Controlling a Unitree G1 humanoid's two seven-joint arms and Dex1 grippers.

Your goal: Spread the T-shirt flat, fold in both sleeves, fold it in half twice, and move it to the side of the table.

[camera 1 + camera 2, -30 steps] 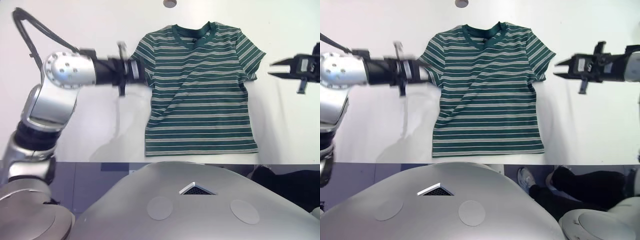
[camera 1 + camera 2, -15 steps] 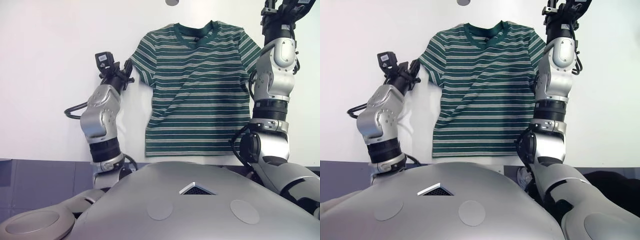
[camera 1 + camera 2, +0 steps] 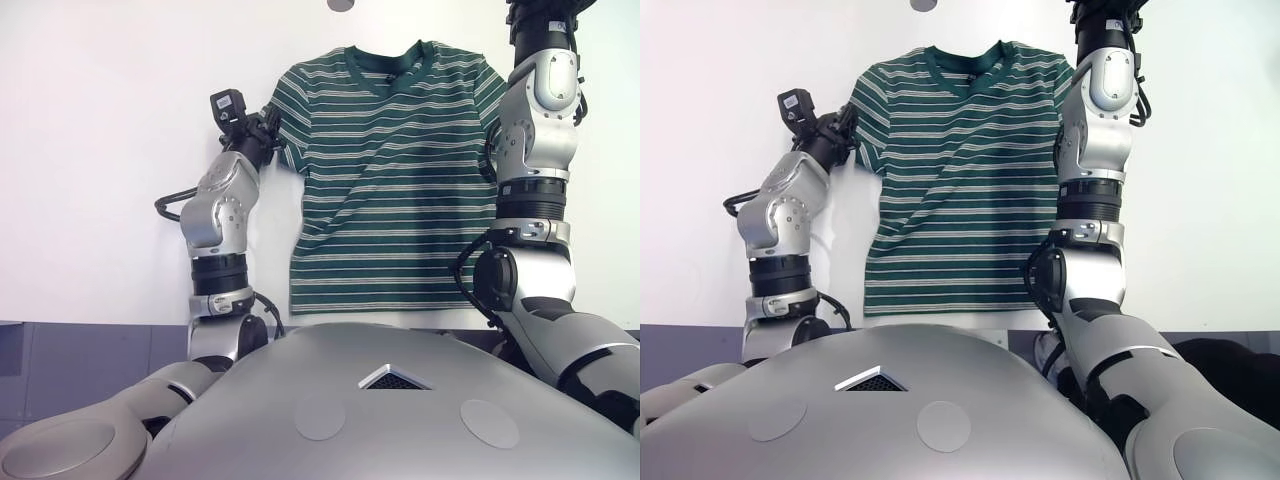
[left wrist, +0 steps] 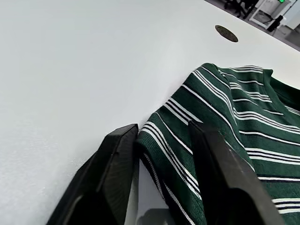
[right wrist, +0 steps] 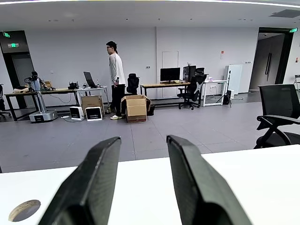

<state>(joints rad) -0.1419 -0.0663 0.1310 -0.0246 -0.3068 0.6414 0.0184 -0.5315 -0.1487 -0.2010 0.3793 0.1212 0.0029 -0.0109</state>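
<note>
- At the middle of the table (image 3: 100,120), the T-shirt (image 3: 395,190) lies collar away from the robot, flat apart from a diagonal crease across the chest.
- Judged status: spreading is essentially done. Neither sleeve is folded in, and both halvings and the move to the side are outstanding.
- Left gripper (image 4: 164,136): jaws apart, straddling the hem of the left sleeve (image 3: 285,130), not closed on it.
- Right gripper (image 5: 144,140): jaws apart, nothing between them, past the shirt's far right shoulder.
- Obscured: the right arm covers most of the right sleeve. The right gripper is cut off at the head views' top edge, but it is well above the table.
</note>
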